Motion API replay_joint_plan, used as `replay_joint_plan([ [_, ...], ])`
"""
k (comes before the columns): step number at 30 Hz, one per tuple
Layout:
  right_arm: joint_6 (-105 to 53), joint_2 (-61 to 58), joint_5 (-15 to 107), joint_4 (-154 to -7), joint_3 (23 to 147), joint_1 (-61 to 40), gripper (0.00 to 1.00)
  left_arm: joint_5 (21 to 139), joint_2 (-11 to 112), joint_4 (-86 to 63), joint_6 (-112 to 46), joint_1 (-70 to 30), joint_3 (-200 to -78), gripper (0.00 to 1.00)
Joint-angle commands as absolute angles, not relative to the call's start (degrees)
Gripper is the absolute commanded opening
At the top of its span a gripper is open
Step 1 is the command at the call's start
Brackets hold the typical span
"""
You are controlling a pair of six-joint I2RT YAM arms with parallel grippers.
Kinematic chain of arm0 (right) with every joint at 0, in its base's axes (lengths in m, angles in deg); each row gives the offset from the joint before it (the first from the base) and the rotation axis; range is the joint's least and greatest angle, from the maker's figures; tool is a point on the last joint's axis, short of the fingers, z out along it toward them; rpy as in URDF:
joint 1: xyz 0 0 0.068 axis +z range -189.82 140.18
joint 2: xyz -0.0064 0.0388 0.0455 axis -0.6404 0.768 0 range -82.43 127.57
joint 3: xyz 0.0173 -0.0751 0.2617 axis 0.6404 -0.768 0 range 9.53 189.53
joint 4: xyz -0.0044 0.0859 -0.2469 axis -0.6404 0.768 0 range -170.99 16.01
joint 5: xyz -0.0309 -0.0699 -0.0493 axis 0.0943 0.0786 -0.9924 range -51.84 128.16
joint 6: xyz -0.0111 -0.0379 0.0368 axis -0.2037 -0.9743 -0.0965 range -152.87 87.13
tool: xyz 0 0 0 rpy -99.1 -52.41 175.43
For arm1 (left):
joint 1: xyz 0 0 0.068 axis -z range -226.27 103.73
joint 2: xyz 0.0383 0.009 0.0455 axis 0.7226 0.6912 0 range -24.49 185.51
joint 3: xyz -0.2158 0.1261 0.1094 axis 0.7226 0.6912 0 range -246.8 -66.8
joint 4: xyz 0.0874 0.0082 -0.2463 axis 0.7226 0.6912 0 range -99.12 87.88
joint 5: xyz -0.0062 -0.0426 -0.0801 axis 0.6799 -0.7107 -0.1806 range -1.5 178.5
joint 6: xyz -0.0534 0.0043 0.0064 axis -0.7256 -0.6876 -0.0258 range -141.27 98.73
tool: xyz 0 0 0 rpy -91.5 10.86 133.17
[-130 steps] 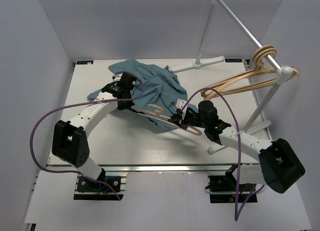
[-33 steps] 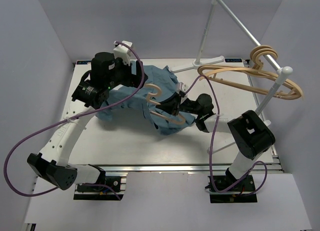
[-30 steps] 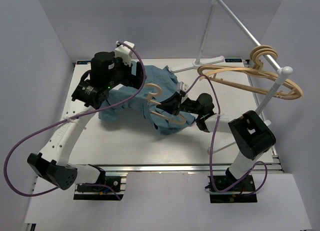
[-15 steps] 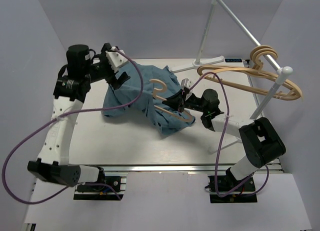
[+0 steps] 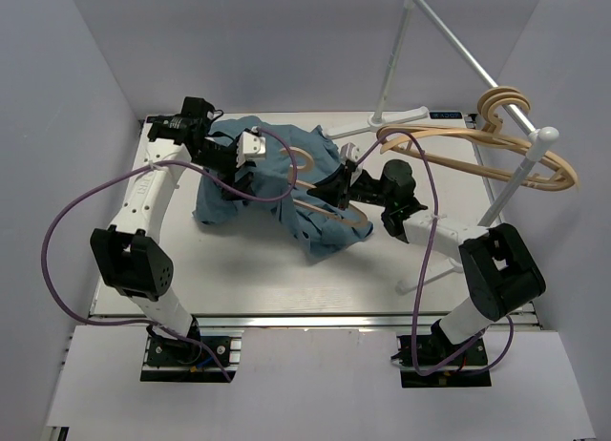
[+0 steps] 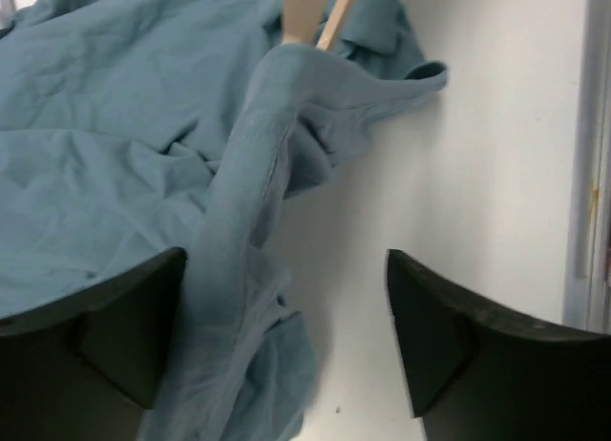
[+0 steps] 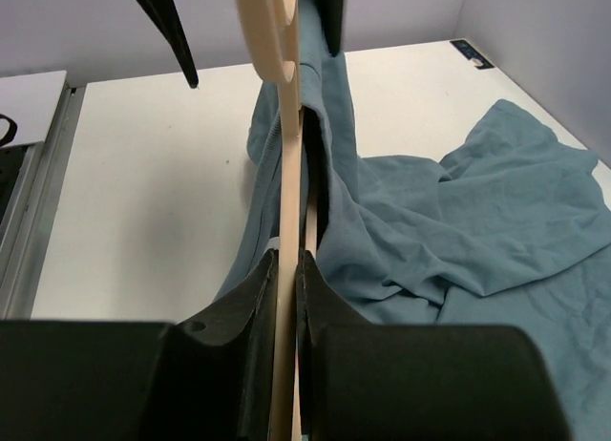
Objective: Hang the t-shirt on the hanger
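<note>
Teal t-shirt [image 5: 325,233] drapes over the wooden hanger [image 7: 284,202], which the right pincer [image 7: 286,264] clamps steady, seemingly for threading, while the left pincer [image 6: 286,307] gapes apart astride a fold.

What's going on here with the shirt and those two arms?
Two robot arms are trying to get a teal t-shirt onto a wooden hanger. The right hand is clamped on the hanger, with part of the shirt draped over it. The left hand is open and empty, hovering by a fold of the cloth. Most of the shirt lies crumpled on the table, so it isn't properly on yet. Spare hangers hang on a white stand.
</note>
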State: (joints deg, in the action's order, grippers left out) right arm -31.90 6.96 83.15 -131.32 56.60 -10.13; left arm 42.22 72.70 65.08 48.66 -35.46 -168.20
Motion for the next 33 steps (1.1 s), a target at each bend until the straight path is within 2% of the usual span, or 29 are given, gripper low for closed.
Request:
replay_joint_plan([
  [1, -32.96, 4.67, 83.33, -131.63, 60.06, -9.59, 0.0, 37.26, 68.67, 70.34, 52.12, -35.37, -167.17, 0.89],
  [2, -34.53, 4.76, 83.33, -131.01, 60.5, -9.33, 0.0, 36.65, 69.19, 70.08, 51.42, -35.29, -167.6, 0.84],
  [3, -35.59, 4.93, 82.98, -130.31, 60.77, -8.72, 0.0, 36.56, 69.72, 70.16, 51.07, -35.37, -167.95, 0.69],
  [4, -36.47, 5.11, 82.89, -128.3, 61.12, -8.45, 0.0, 36.29, 70.6, 70.33, 50.89, -35.29, -168.22, 0.62],
  [6, -38.4, 5.81, 81.67, -125.83, 62.7, -7.84, 0.0, 35.5, 70.61, 69.55, 50.71, -35.37, -167.17, 0.5],
  [9, -38.5, 7.21, 81.84, -123.97, 64.37, -7.57, 0.0, 34.54, 70.96, 69.54, 50.8, -35.2, -166.64, 0.4],
  [12, -37.09, 7.92, 82.27, -126.86, 64.64, -7.57, 0.0, 34.97, 71.22, 69.55, 50.97, -35.29, -165.94, 0.36],
  [17, -35.51, 8.8, 82.89, -128.36, 66.04, -7.57, 0.0, 35.85, 71.57, 69.11, 51.24, -35.11, -164.45, 0.54],
  [20, -34.11, 9.33, 85.43, -129.94, 66.75, -7.57, 0.0, 35.94, 71.75, 68.23, 51.15, -35.02, -163.21, 0.55],
  [22, -33.75, 9.51, 86.23, -130.82, 66.92, -7.57, 0.0, 36.11, 71.75, 67.88, 51.06, -35.02, -162.69, 0.47],
  [23, -33.58, 9.51, 86.58, -131.17, 66.84, -7.48, 0.0, 35.94, 71.84, 67.18, 50.89, -35.11, -162.34, 0.34],
  [26, -33.66, 9.68, 87.28, -130.57, 67.1, -7.57, 0.0, 35.15, 71.75, 65.86, 50.8, -35.02, -161.55, 0.06],
  [27, -34.01, 9.68, 87.46, -130.04, 67.27, -7.48, 0.0, 35.15, 71.75, 65.33, 49.93, -35.02, -161.37, 0.0],
  [30, -34.54, 9.42, 84.58, -127.67, 67.45, -7.31, 0.0, 34.71, 71.92, 62.61, 47.64, -35.02, -161.19, 0.0],
  [31, -34.72, 9.07, 83.08, -126.79, 67.54, -7.31, 0.09, 34.71, 71.92, 61.99, 47.2, -35.02, -161.19, 0.0],
  [32, -34.8, 8.8, 81.41, -124.09, 67.71, -7.3, 0.25, 35.06, 71.66, 61.2, 47.19, -35.02, -161.19, 0.0],
  [33, -34.81, 7.85, 76.87, -122.49, 68.32, -7.3, 0.29, 36.37, 71.57, 60.59, 47.02, -35.11, -160.93, 0.0],
])
